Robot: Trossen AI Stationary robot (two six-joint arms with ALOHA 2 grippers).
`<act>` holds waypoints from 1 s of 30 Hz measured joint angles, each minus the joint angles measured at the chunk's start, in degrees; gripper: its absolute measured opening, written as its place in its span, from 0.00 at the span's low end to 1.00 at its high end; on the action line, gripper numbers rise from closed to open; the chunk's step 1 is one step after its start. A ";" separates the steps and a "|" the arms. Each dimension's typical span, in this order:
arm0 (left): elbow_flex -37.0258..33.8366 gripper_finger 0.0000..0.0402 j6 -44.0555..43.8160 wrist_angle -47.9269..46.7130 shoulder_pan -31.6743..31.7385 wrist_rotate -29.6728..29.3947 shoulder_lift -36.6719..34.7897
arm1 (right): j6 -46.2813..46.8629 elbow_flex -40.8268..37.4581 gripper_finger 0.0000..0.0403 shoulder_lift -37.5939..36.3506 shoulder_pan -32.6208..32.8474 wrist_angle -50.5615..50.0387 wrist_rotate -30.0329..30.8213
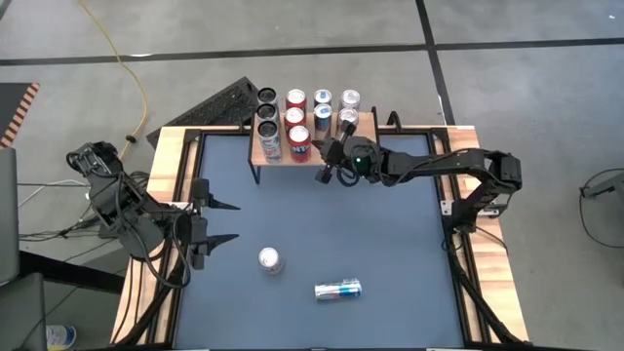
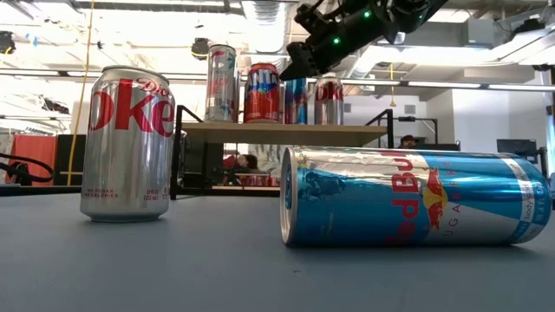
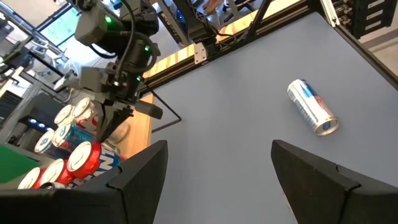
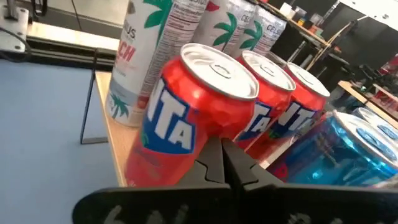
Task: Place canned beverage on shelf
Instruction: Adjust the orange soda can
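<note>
The shelf (image 1: 366, 127) stands at the table's far edge and bears several upright cans: tall ones, red ones and blue ones. My right gripper (image 1: 324, 164) is shut above the shelf's front edge, its tips just short of, or at, the front red can (image 4: 186, 118). A silver cola can (image 1: 270, 260) stands upright on the blue table top. A blue-and-silver energy-drink can (image 1: 338, 289) lies on its side near it. My left gripper (image 1: 229, 221) hovers open at the table's left edge, nothing between its fingers. My right gripper's shut fingertips (image 4: 225, 152) come nearly level from the table's right at the lower side wall of the front red can (image 4: 199, 140). I cannot tell whether they touch it. The can stands upright on the shelf (image 4: 118, 146).
A wooden rim with black rails (image 1: 166, 156) frames the table. A dark slab (image 1: 219, 105) lies behind the shelf's left end. The blue table top between the shelf and the two loose cans is free room (image 1: 370, 224).
</note>
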 joint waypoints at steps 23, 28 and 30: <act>0.00 0.68 -1.37 0.52 0.01 -1.54 0.00 | 0.41 0.02 0.00 -0.09 -2.94 1.59 -3.35; 0.00 0.68 -2.63 0.50 0.01 -1.53 0.00 | -4.96 0.04 0.00 -0.57 1.85 2.02 5.89; 0.00 0.68 -2.97 0.50 -0.01 -1.51 0.00 | -10.41 0.04 0.00 -0.57 3.50 3.28 9.47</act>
